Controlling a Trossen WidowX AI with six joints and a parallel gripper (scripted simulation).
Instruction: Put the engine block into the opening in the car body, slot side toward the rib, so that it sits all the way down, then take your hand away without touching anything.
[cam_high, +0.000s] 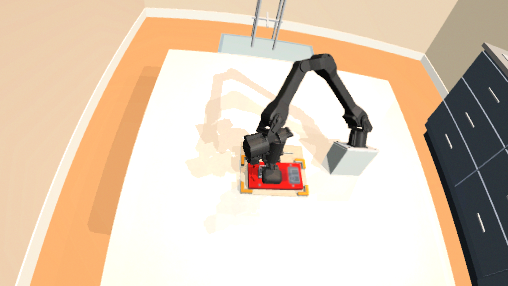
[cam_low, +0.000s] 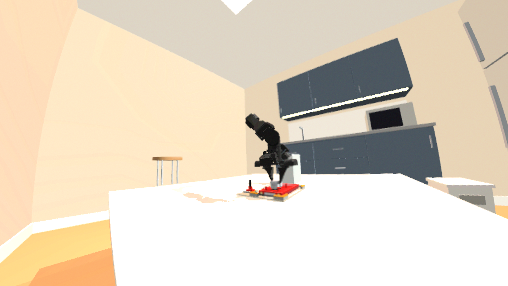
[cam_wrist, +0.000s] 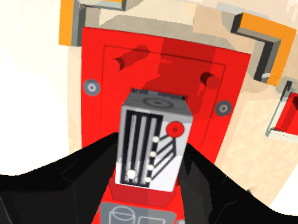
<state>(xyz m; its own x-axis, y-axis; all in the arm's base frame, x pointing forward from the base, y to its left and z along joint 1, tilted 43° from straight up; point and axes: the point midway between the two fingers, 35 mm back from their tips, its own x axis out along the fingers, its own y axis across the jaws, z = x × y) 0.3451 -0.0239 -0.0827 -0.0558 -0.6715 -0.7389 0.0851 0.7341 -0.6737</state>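
The red car body (cam_high: 286, 182) (cam_low: 287, 189) (cam_wrist: 100, 56) lies flat on a tan base with orange corner brackets (cam_high: 246, 188). My gripper (cam_wrist: 150, 144) (cam_high: 271, 172) is shut on the grey engine block (cam_wrist: 154, 137), which has black slots and a red dot on its face. It holds the block right over the middle of the car body, close above it or in the opening; the opening itself is hidden under the block. In the exterior view the gripper (cam_low: 274, 181) reaches straight down onto the car body.
A grey part (cam_high: 294, 174) (cam_wrist: 135, 220) sits on the car body's other end. A small red-and-black piece (cam_low: 249, 185) (cam_wrist: 282, 115) stands beside the base. The arm's white base block (cam_high: 349, 158) stands to the right. Dark cabinets (cam_high: 475, 150) line the room's right side.
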